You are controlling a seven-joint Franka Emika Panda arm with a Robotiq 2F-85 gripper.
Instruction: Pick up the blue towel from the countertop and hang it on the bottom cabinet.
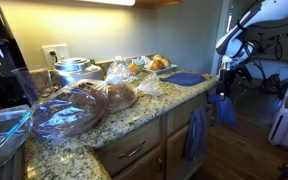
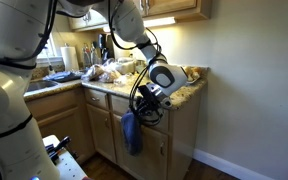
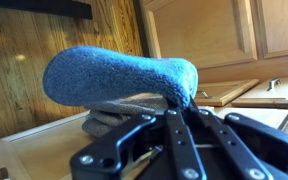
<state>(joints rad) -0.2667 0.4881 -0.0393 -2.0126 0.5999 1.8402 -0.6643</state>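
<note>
1. Gripper [image 3: 184, 118]: the linkage fills the lower wrist view. The jaws are drawn close together, with cloth bunched over their tips. In an exterior view [image 1: 227, 72] it sits just past the counter's end.
2. Blue towel [image 3: 124, 75]: limp royal-blue cloth, pinched in the jaws and humped over the fingertips. In an exterior view [image 1: 224, 108] it dangles below the gripper, off the counter and beside the cabinet's end. Whether it touches the wood cannot be told.
3. Bottom cabinet [image 1: 134, 150]: light-brown panelled fronts with metal bar handles.
4. Slate-blue towel [image 1: 195, 135]: duller cloth hanging down the cabinet front, near the held towel.
5. Countertop [image 1: 114, 125]: speckled granite slab with a rounded edge.
6. Blue mat [image 1: 185, 78]: lies flat on the counter near its end.
7. Bagged bread [image 1: 69, 110]: in clear plastic, mid-counter.
8. Metal pots [image 1: 72, 68]: stacked towards the wall.
9. Wall outlet [image 1: 54, 52]: white, above the pots.
</note>
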